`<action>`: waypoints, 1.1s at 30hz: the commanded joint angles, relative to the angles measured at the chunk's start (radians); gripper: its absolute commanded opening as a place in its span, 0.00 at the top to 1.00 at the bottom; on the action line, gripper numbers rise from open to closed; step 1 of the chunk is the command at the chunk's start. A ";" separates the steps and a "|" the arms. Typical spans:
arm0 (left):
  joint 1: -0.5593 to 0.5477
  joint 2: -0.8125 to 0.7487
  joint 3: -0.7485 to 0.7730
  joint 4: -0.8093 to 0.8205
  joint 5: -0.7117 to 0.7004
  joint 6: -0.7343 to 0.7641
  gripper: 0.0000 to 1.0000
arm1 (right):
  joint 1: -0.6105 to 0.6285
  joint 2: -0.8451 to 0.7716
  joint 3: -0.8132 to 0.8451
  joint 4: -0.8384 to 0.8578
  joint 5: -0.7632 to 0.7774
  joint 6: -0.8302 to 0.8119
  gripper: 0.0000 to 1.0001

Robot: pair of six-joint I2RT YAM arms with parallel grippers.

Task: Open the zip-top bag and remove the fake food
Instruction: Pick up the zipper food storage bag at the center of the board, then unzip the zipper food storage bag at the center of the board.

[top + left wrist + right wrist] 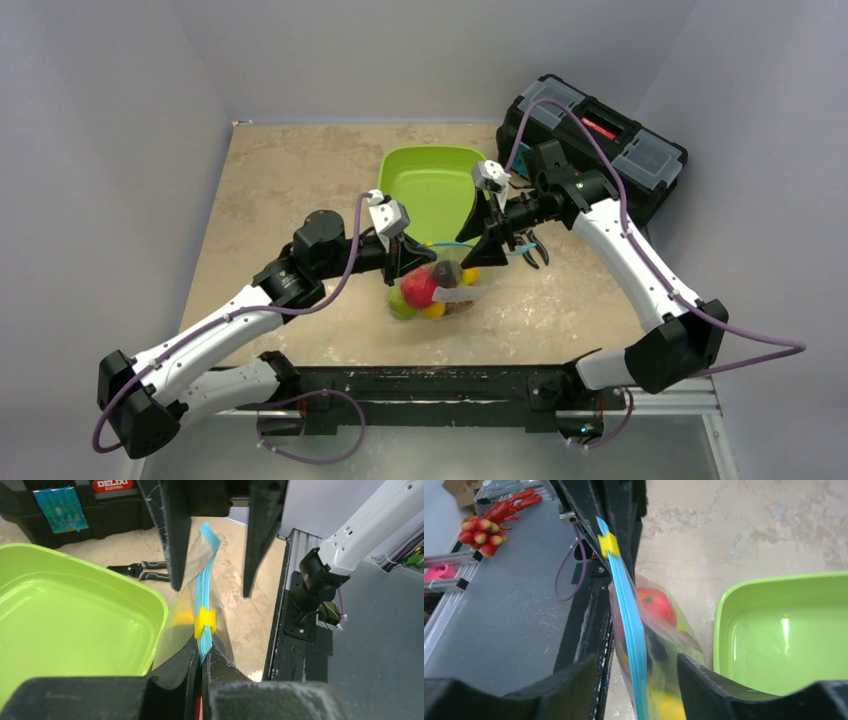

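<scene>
The zip-top bag hangs upright just in front of the tray, held by its teal zipper strip. The fake food shows through the plastic: a red apple, with yellow, green and dark pieces below it. My left gripper is shut on the strip's end, right behind the yellow slider. My right gripper is open, one finger on each side of the strip's other end and touching nothing. From above, the left gripper and the right gripper face each other over the bag.
The lime-green tray sits just behind the bag. Black-handled pliers lie to its right, and a black toolbox stands at the back right. The table's near edge and metal frame run close by.
</scene>
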 commanded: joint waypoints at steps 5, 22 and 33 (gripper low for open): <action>-0.003 0.106 0.193 -0.057 0.105 -0.052 1.00 | 0.041 0.055 0.231 -0.116 -0.141 -0.058 0.39; -0.002 0.141 0.226 -0.112 0.083 -0.115 1.00 | 0.129 0.066 0.242 -0.013 -0.031 0.042 0.61; -0.003 0.142 0.217 -0.102 0.090 -0.114 1.00 | 0.138 0.080 0.244 0.024 0.025 0.074 0.94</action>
